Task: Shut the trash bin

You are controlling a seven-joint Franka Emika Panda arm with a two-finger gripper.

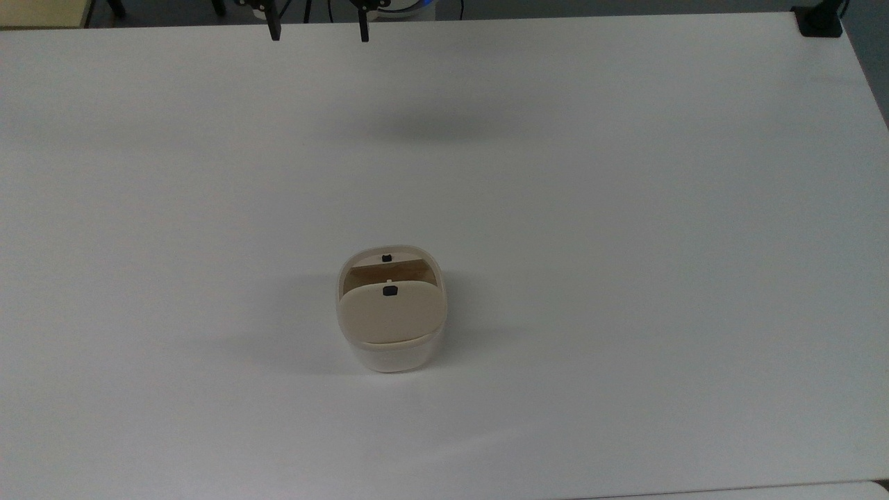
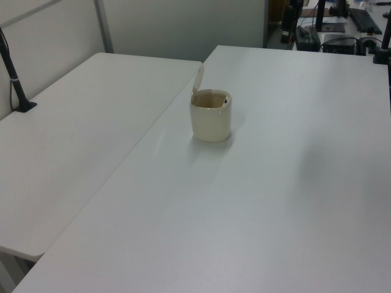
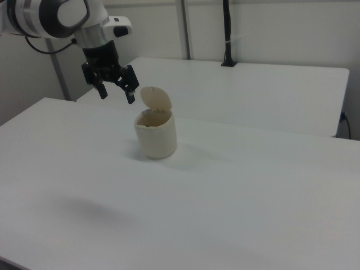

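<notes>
Cream trash bin [image 3: 155,135] sits on the table (lid up); end effector [image 3: 116,94] hangs spread apart.

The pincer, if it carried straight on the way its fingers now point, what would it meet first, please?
The pincer is open and points down, slightly towards the right view's right. The first thing below looks like the bare table, beside the trash bin and its raised lid; depth is uncertain.

No readable text, label, brand, number or sign appears anywhere; the cream-white plastic trash bin [image 1: 391,309] looks unmarked, as far as these views allow.
</notes>
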